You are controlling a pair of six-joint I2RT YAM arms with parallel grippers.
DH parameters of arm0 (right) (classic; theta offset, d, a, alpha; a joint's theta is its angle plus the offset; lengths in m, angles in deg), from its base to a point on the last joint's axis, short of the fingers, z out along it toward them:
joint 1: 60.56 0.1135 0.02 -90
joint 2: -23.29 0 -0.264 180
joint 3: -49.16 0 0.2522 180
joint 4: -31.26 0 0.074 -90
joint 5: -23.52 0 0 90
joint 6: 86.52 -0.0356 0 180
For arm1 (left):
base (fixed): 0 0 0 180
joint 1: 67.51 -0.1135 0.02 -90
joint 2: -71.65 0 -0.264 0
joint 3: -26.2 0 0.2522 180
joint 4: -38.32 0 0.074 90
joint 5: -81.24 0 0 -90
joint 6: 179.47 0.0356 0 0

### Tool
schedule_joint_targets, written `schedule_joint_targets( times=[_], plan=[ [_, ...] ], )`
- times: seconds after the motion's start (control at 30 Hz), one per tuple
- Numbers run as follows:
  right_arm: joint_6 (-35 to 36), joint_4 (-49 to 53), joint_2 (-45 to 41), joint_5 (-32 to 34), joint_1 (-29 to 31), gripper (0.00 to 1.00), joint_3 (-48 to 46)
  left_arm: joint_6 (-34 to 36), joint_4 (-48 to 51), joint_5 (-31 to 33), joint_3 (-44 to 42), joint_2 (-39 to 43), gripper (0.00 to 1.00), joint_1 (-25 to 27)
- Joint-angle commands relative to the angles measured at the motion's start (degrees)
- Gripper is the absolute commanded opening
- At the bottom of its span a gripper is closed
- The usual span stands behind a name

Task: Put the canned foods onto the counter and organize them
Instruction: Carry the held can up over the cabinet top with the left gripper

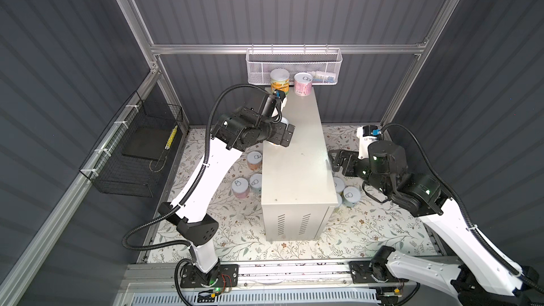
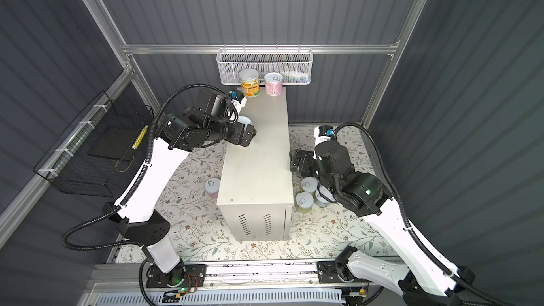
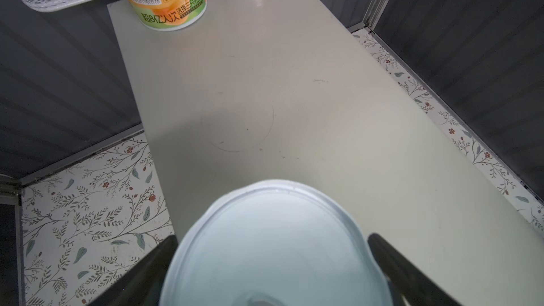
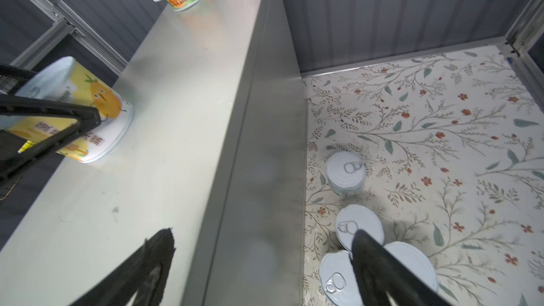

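Note:
The off-white counter bears an orange can and a pink can at its far end. A yellow can stands upright at the counter's left edge. My left gripper is open, with one finger on each side of this can. The right gripper hangs open and empty beside the counter's right wall. Below it, four cans stand on the floor. Three more cans stand on the floor left of the counter.
A white mesh basket hangs on the back wall just behind the counter's far end. A black wire basket hangs on the left wall. The floor is a floral mat, walled on three sides.

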Motion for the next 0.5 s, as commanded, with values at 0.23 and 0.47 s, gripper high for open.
schedule_joint_targets(
  times=[0.23, 0.47],
  plan=[
    [3.2, -2.1, 1.3, -1.9, 0.2, 0.93, 4.6, 3.8, -5.0, -0.6, -11.1, 13.5, 0.90, 0.2],
    [2.8, -2.4, 2.0, -2.3, 0.4, 0.93, 4.9, 2.9, -6.5, -2.5, -17.3, 16.6, 0.76, 0.2]
  ],
)
